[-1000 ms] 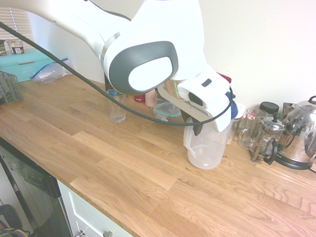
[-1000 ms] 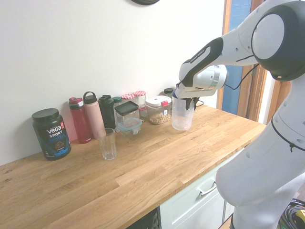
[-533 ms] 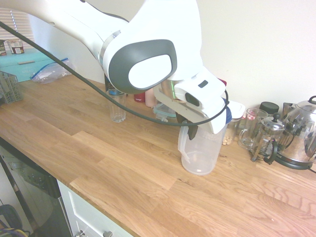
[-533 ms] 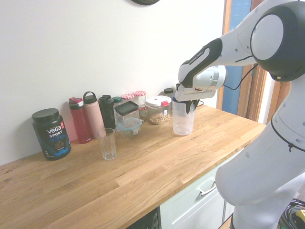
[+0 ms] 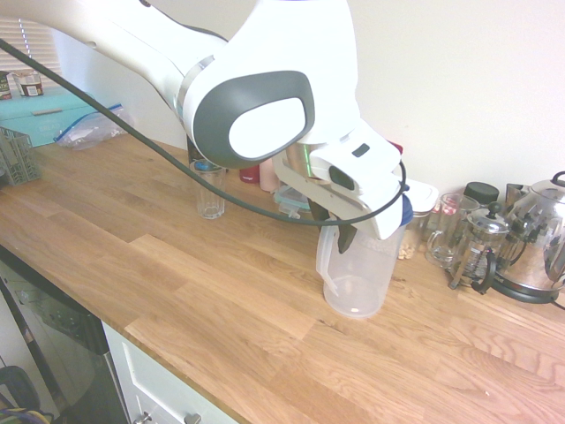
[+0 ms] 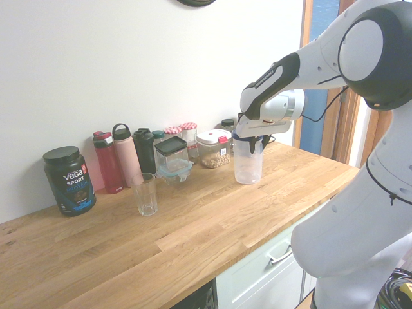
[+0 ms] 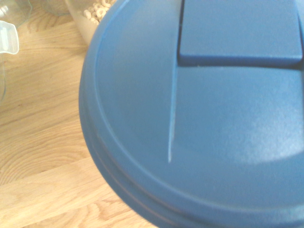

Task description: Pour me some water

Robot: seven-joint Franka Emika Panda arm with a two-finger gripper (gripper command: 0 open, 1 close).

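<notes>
Across the wooden counter (image 5: 221,291): glass, gripper, pitcher.
The clear glass (image 5: 210,190) stands upright; the gripper (image 5: 332,224), spread or pinching, I cannot tell, is at the blue-lidded pitcher (image 5: 360,274), upright near the kettle (image 5: 534,238).

Two outside views are looking across the desk (image 5: 265,353) from the same side at different angles; the wrist view is looking down closely at the pitcher's blue lid (image 7: 199,142).

The Franka arm (image 6: 351,187) is glossy white and rounded, with dark grey oval-edged covers and black jaws (image 5: 346,231)
</notes>
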